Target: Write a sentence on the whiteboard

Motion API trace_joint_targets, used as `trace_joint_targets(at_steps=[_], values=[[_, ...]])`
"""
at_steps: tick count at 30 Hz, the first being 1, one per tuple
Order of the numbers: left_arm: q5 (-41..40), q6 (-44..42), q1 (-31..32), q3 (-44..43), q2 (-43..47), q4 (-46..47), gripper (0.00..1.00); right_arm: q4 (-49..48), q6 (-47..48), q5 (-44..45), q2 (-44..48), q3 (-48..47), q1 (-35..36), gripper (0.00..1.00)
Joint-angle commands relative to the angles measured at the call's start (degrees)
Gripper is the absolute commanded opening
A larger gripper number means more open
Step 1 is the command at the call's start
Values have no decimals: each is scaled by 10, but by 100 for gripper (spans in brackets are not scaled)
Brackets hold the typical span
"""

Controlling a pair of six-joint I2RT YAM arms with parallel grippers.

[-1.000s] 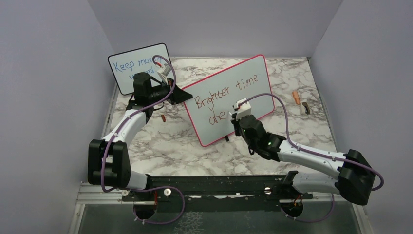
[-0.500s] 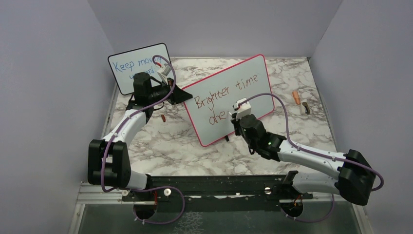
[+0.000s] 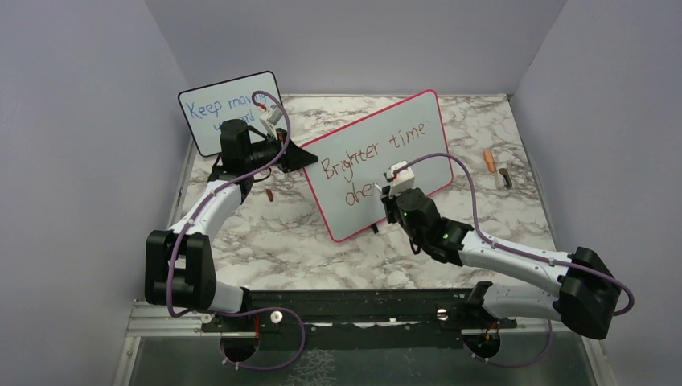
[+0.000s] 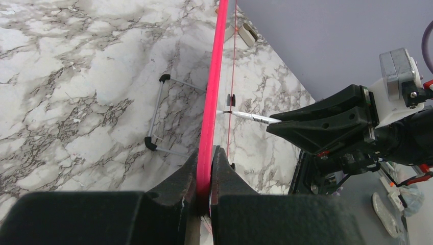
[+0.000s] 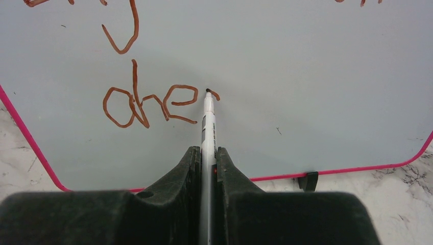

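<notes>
The whiteboard [image 3: 418, 165] stands tilted on the marble table, with a pink frame and small black feet. The sentence [image 3: 378, 149] reads "Brighter time" on top and "ahe" [image 5: 148, 104] below, in reddish-brown. My left gripper [image 3: 301, 155] is shut on the board's left edge; in the left wrist view its jaws [image 4: 205, 153] pinch the pink frame [image 4: 217, 76]. My right gripper [image 5: 207, 153] is shut on a white marker [image 5: 208, 122]. The marker's tip touches the board just right of "ahe", where a short new stroke shows. From above, the right gripper [image 3: 386, 193] is at the board's lower middle.
A smaller black-framed board [image 3: 229, 108] with blue writing stands at the back left, behind my left arm. A small reddish piece [image 3: 270, 195] lies beside the left arm. An orange piece [image 3: 488, 160] and a dark piece [image 3: 505, 177] lie at the right. Grey walls enclose the table.
The right gripper with the marker has shifted very slightly along the lower line. The left arm and the board have not moved.
</notes>
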State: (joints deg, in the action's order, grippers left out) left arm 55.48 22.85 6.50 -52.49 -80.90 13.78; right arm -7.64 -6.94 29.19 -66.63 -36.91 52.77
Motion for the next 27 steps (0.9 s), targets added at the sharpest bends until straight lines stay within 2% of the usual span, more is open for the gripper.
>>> trace_joint_targets(at_steps=[1,13,27], values=[[-68,-53,1,7,-19,-52,0,2,1,-24,0,-14,-2,1],[-69,-53,1,6,-20,-52,0,58,-17,-41,20,0,-2,1],[-69,-54,1,7,-19,-53,0,74,-21,-7,11,9,-2,1]])
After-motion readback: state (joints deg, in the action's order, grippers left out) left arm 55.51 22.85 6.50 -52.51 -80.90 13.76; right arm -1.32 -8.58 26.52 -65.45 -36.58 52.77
